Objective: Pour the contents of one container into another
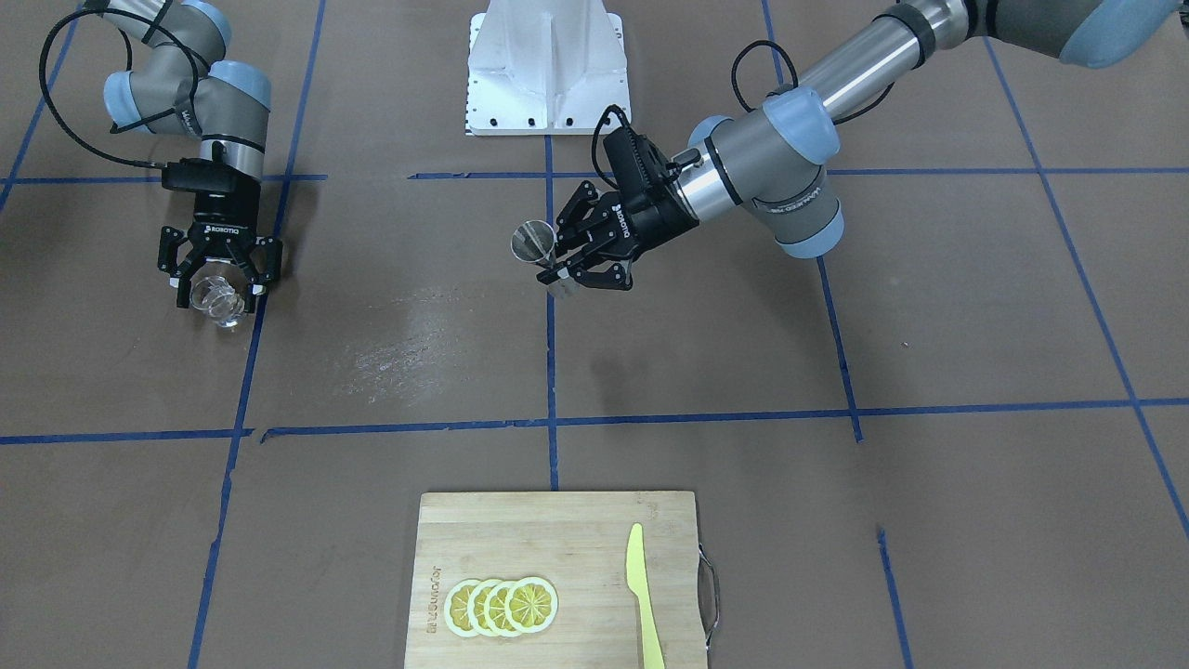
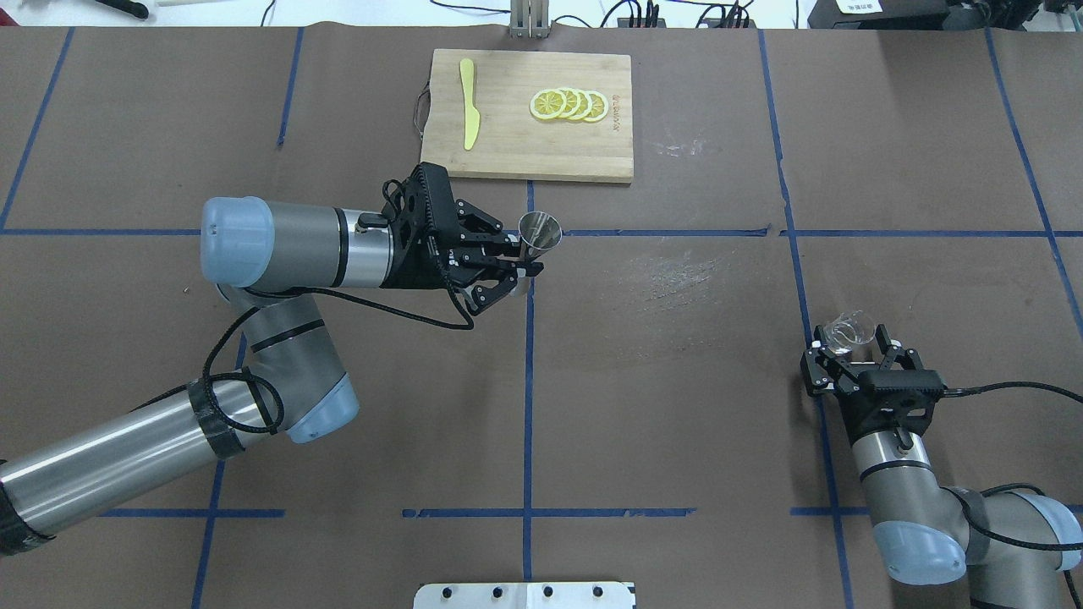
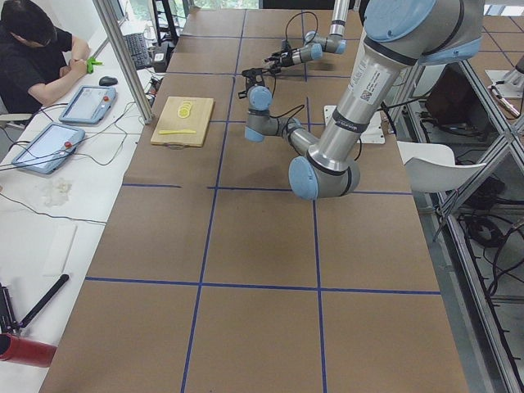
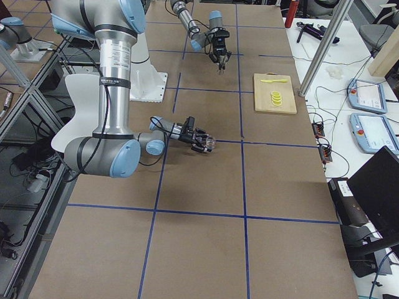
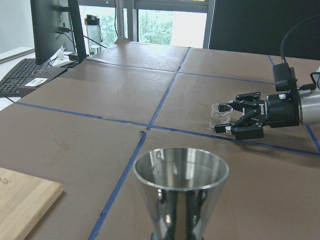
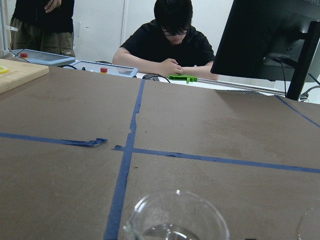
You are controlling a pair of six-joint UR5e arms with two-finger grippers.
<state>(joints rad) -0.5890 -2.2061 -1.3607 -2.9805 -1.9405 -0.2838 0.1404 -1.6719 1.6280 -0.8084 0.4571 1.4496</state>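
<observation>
Overhead exterior: left gripper (image 2: 526, 260) clamped on steel jigger (image 2: 540, 231), upright, mouth up, near mid-table. Right gripper (image 2: 850, 345) open around glass cup (image 2: 846, 330), well apart toward the robot's right. Open tabletop (image 2: 677, 381) lies between them. Cutting board (image 2: 525, 144) sits just beyond the jigger, judged the only nearby obstacle.

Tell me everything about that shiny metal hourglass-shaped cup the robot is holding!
The small silvery steel hourglass-shaped jigger is two shiny cones joined at a narrow waist. It stands roughly upright, its top cone open upward with a thin round rim. The left gripper is shut on its waist and hides part of the lower cone. It seems lifted off the brown table, over the middle blue tape line. Nothing else touches it. Whether anything is inside cannot be seen.
</observation>
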